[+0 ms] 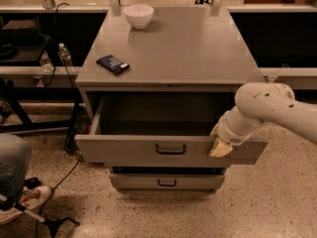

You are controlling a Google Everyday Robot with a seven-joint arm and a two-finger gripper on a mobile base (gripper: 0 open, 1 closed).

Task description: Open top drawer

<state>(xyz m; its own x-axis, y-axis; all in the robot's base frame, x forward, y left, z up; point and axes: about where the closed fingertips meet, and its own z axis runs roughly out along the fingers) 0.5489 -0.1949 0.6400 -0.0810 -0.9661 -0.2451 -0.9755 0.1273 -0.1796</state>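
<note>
— What's on the cabinet (188, 48)?
— A white bowl (138, 15) near the back edge, left of centre, and a dark packet (113, 64) lying flat toward the front left. They are well apart.
— And the top drawer (124, 150)?
— Drawn well out of the cabinet, its grey box bare inside. A shallower drawer (167, 182) sits closed beneath it.
— The gripper (219, 147)?
— At the drawer front's upper edge, right of the handle (170, 149), on a white arm (267, 108) reaching in from the right. Whether it grips the edge I can't tell.
— The room?
— A speckled floor (277, 202), a dark bench to the left with a bottle (65, 56) on it, and a jeans-clad knee (12, 160) above a shoe (32, 196) at the lower left.
</note>
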